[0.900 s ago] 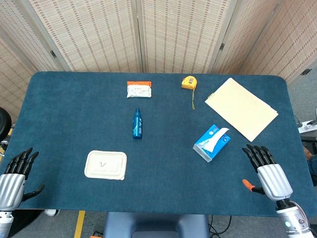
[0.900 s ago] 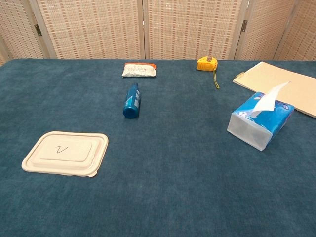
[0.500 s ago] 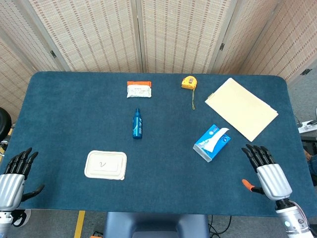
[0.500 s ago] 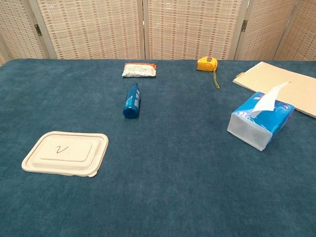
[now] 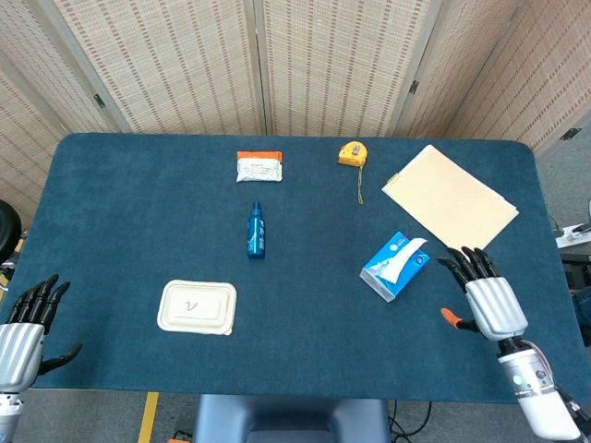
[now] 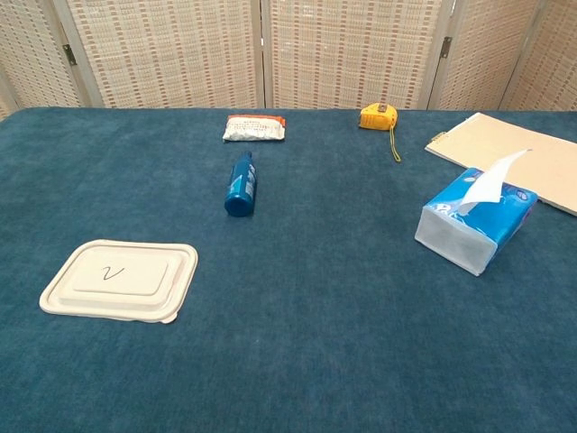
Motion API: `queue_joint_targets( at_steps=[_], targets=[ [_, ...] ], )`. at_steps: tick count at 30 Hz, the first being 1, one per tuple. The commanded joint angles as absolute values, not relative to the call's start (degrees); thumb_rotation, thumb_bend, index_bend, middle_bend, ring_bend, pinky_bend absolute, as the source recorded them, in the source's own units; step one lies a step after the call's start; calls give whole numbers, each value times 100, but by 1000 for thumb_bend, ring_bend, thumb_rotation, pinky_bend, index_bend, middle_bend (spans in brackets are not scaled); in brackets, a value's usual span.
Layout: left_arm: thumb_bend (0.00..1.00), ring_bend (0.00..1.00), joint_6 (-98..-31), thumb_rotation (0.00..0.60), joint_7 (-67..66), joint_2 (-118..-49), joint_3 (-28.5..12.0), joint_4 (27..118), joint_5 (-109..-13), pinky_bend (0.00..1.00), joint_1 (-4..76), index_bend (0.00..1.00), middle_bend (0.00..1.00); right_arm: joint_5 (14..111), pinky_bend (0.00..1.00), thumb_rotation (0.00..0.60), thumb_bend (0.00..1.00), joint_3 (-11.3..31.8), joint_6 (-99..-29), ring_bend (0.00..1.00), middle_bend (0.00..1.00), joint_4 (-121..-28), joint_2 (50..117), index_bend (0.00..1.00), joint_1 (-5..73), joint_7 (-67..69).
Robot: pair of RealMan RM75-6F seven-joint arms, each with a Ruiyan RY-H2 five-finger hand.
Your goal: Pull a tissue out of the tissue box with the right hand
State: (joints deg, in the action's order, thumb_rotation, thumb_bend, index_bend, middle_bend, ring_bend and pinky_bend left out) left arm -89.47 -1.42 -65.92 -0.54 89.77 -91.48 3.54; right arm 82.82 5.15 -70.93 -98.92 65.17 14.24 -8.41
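A blue tissue box [image 5: 395, 266] [image 6: 475, 219] lies on the blue table cloth right of centre, with a white tissue [image 5: 407, 255] [image 6: 489, 183] sticking out of its top. My right hand [image 5: 482, 296] hovers open just right of the box, fingers spread and pointing away from me, apart from the box and holding nothing. At the table's near left corner my left hand [image 5: 26, 325] is open and empty too. Neither hand shows in the chest view.
A white lidded container [image 5: 197, 307] lies front left. A blue bottle [image 5: 256, 231] lies at the centre, a white packet [image 5: 259, 167] and a yellow tape measure [image 5: 351, 153] at the back. A tan folder [image 5: 450, 200] lies behind the box.
My right hand has moved forward and a little left, closer to the tissue box. The left hand and the objects have stayed put.
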Motion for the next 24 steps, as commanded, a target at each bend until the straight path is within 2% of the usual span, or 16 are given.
queue_joint_targets(
  at_steps=[1, 11, 24],
  targets=[
    [232, 0, -8938, 600, -116, -6587, -51, 8972, -9145, 147, 356, 0, 0, 7792, 0, 600, 156, 729, -6632, 0, 83, -9976, 6611, 190, 1751, -1181],
    [233, 0, -8931, 600, -18, -6563, -56, 8958, -9126, 147, 356, 0, 0, 6341, 0, 600, 159, 1104, -5744, 0, 105, -9745, 7081, 202, 2569, -2140],
    [232, 0, -8984, 600, 115, -6530, -53, 8943, -9161, 147, 341, 0, 0, 5582, 0, 600, 309, 1190, -5721, 0, 265, -9327, 7636, 416, 3118, -2682]
  ],
)
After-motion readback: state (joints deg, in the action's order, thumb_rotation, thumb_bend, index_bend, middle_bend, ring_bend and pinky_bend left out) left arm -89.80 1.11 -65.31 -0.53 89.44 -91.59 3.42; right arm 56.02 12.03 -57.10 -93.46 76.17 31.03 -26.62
